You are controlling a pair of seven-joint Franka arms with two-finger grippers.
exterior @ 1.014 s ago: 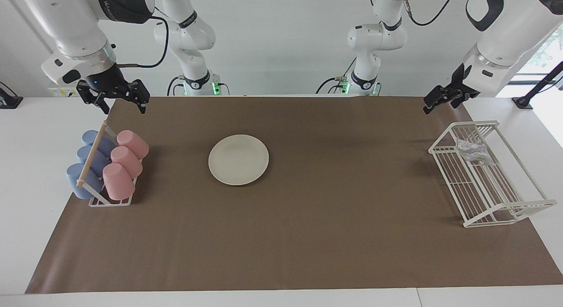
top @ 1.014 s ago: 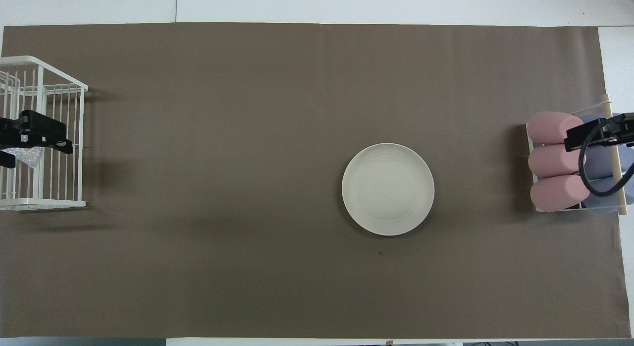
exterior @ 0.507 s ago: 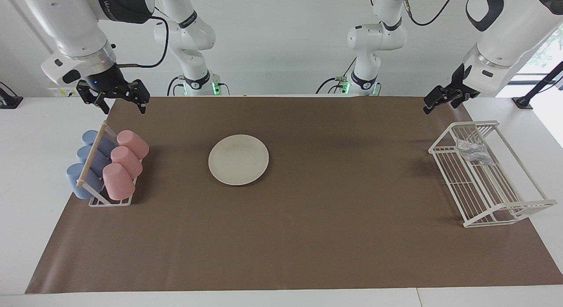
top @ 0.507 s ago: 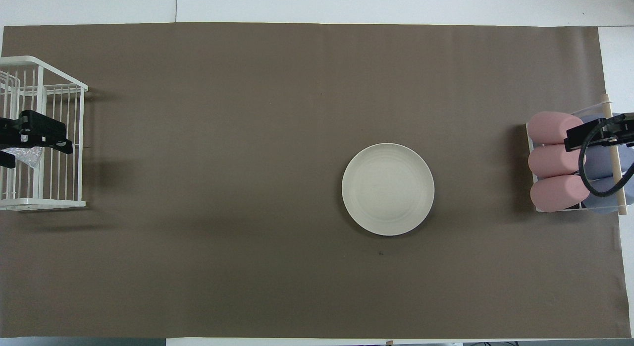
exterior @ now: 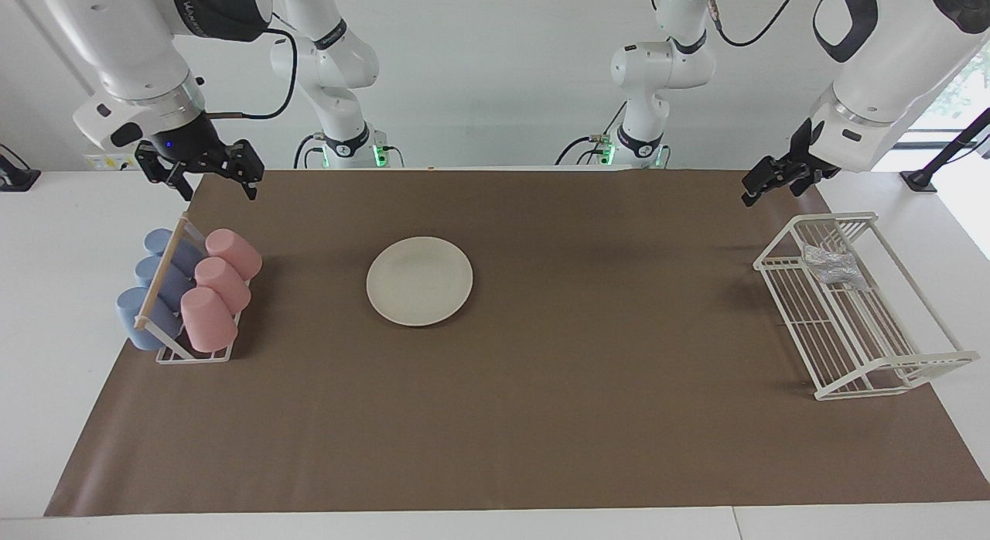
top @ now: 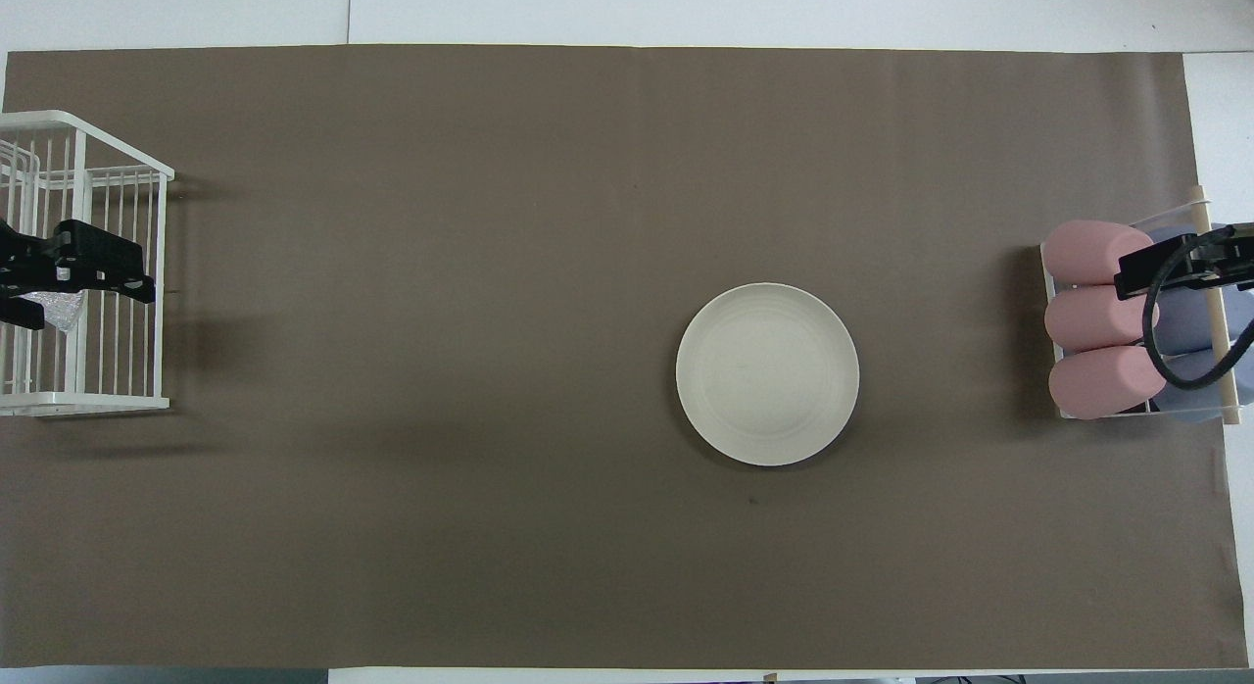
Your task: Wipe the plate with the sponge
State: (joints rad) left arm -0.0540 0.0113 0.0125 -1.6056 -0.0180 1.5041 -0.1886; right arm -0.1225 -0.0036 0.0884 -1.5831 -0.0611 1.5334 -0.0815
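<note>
The cream-white plate (exterior: 419, 281) (top: 767, 373) lies flat on the brown mat, somewhat toward the right arm's end of the table. The silvery wrinkled sponge (exterior: 831, 265) (top: 49, 310) rests inside the white wire basket (exterior: 889, 366) (top: 118, 402) at the left arm's end. My left gripper (exterior: 762, 182) (top: 78, 304) hangs open and empty in the air over the basket's end nearest the robots, above the sponge and not touching it. My right gripper (exterior: 215, 182) waits open and empty in the air above the cup rack.
A rack (exterior: 193, 358) (exterior: 155, 285) holding pink cups (exterior: 216, 285) (top: 1097, 331) and blue cups turned upside down stands at the right arm's end. The brown mat (exterior: 580, 370) covers most of the table.
The left gripper has shifted and turned slightly above the basket. The right arm, plate and sponge have not moved.
</note>
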